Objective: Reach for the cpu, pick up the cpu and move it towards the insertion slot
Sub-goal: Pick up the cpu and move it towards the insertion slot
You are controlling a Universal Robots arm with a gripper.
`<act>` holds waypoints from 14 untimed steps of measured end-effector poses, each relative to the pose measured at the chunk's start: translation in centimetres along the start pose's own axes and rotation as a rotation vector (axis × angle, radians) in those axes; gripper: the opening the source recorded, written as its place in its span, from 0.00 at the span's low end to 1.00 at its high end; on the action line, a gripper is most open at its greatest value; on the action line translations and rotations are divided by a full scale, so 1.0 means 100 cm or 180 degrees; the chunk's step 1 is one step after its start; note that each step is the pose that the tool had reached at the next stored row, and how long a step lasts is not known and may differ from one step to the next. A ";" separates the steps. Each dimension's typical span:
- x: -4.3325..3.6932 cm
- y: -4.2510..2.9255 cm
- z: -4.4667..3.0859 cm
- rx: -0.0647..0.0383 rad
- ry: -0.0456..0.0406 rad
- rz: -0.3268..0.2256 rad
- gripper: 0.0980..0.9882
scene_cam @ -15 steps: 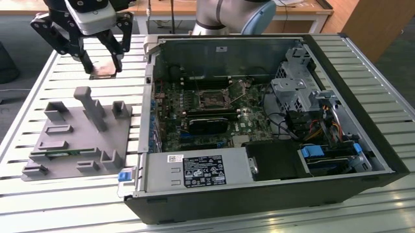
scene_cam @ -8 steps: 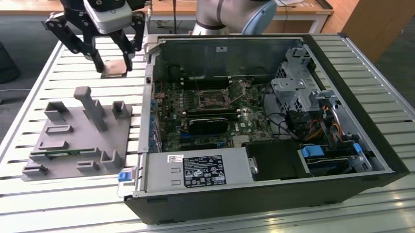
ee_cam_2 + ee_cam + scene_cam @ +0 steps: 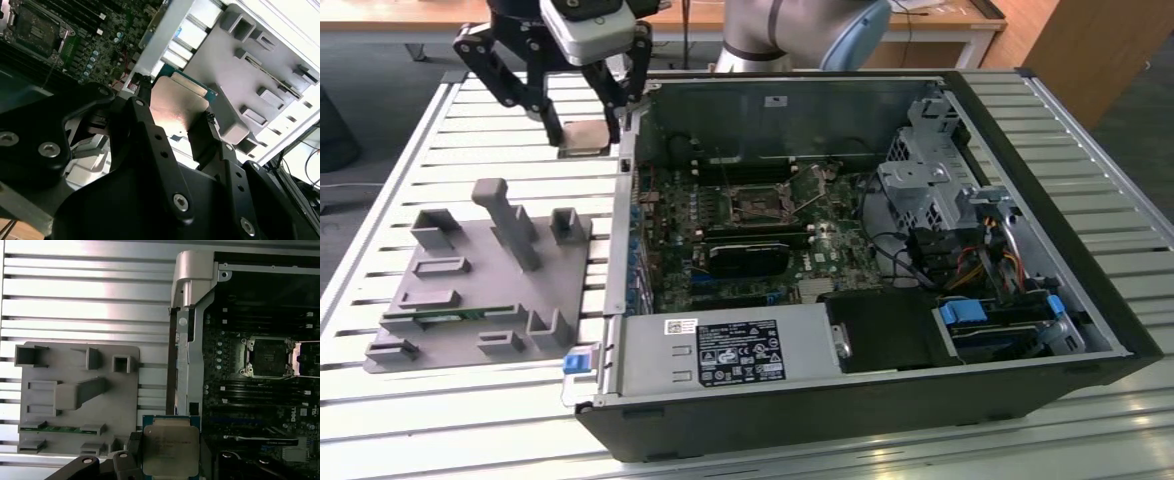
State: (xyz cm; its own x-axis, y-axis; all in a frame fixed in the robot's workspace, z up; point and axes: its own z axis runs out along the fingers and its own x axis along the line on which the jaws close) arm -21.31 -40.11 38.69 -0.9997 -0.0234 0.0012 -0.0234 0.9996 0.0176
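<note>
While clamped in tool (image 3: 175, 120) | cpu (image 3: 170, 450) aloft beside case (image 3: 1067, 200)

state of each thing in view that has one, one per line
end effector: shut on the cpu, raised outside the case
cpu: gripped by its edges, off the grey fixture
insertion slot: frame open, empty
computer case: lying flat, side panel off
memory stick: seated in the grey fixture
</note>
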 end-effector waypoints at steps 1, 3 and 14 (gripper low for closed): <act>-0.0034 0.0002 0.0000 0.0000 0.0000 0.0000 0.50; -0.0104 0.0006 0.0000 0.0000 0.0000 0.0000 0.50; -0.0476 0.0051 0.0003 0.0000 0.0000 0.0000 0.50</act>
State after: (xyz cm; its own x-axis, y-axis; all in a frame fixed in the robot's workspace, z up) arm -16.56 -39.48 38.66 -0.9997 -0.0236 0.0011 -0.0236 0.9996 0.0176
